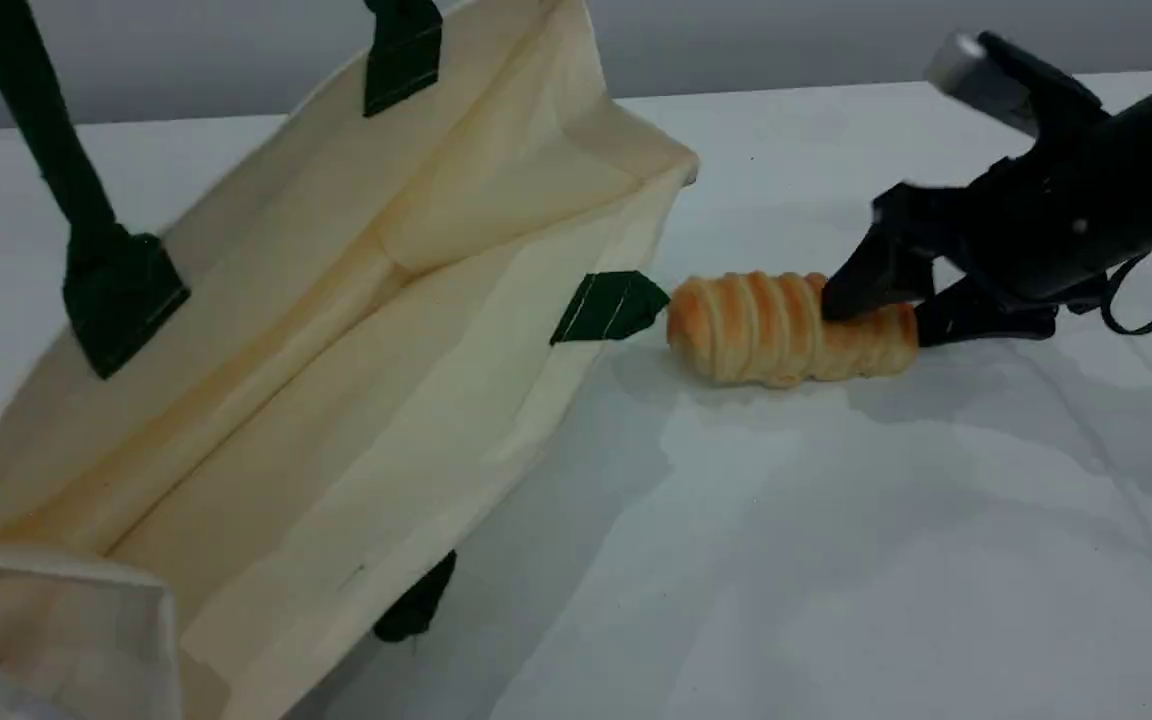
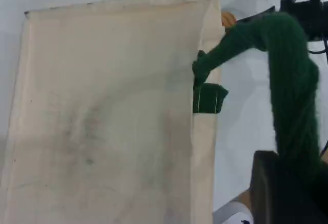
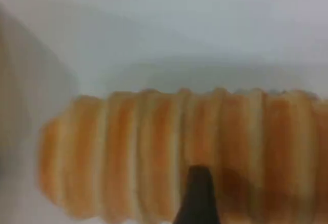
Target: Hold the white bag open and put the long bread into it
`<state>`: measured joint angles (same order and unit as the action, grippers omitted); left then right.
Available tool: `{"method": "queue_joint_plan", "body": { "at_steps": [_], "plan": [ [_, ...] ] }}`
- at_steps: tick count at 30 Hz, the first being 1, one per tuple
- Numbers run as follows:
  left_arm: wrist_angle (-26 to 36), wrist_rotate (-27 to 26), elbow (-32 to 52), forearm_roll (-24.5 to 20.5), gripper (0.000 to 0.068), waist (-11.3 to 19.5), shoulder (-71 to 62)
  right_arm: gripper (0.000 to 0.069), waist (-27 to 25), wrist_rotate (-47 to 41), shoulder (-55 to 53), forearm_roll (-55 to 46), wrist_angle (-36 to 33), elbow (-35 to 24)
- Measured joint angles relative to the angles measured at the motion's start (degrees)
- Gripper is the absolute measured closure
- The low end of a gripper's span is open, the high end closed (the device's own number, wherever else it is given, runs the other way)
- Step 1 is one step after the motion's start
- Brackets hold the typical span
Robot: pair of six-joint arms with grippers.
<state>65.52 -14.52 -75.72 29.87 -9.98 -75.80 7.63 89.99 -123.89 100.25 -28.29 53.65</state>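
Nearest the scene camera, the white bag point(image 1: 336, 400) lies tipped with its mouth gaping toward the viewer, its cream lining and floor seam plain to see, a dark green handle point(image 1: 36, 130) pulled up and out of frame at the upper left. Just beyond the bag's right rim, where a green tab point(image 1: 608, 306) sticks out, the long bread point(image 1: 786, 328) rests on the white table point(image 1: 886, 560), outside the bag and close to that tab. The right gripper point(image 1: 891, 305) reaches in low from the right, its black jaws spread on either side of the roll's far end, one finger over the top and one beside it at table level. The right wrist view shows the ridged roll point(image 3: 174, 157) filling the lower half of the frame with one dark fingertip point(image 3: 197, 193) against it. The left wrist view alone shows the bag's outer side point(image 2: 102, 121) from above and the green handle point(image 2: 287, 80) running down to the left gripper point(image 2: 282, 188), which is pressed together on that handle. Bare table lies open right of the bag and in front of the roll.
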Motion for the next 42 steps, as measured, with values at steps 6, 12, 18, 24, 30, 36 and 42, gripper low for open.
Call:
{"method": "queue_joint_plan", "body": {
  "at_steps": [6,12,18,24,30,36,42],
  "plan": [
    [0.00,0.00,0.00,0.07,0.0593,0.00,0.00,0.0188,0.59,-0.05,-0.02,-0.24,3.08,0.47],
    [0.03,0.00,0.00,0.11,0.0593,0.00,0.00,0.0401,0.48,-0.05,-0.02,-0.33,3.42,0.50],
    [0.11,0.00,0.00,0.11,0.0593,0.00,0.00,0.0612,0.31,-0.05,0.03,-0.28,2.47,0.50],
    [0.24,0.00,0.00,-1.58,0.0593,0.00,0.00,0.0614,-3.06,-0.05,5.21,-0.75,5.44,0.22],
    [-0.83,-0.05,0.00,-1.83,0.0593,0.00,0.00,0.0615,-6.23,-4.54,14.16,-12.00,2.90,-0.76],
    [-3.07,-0.26,-0.12,-3.20,0.0593,0.06,-0.92,0.0619,-5.81,-14.49,21.23,-20.95,-6.40,-0.76],
    [-3.05,-1.58,-3.51,-2.59,0.0593,0.06,-4.86,0.0619,-4.70,-17.14,23.31,-21.11,-18.07,-0.76]
  ]
}}
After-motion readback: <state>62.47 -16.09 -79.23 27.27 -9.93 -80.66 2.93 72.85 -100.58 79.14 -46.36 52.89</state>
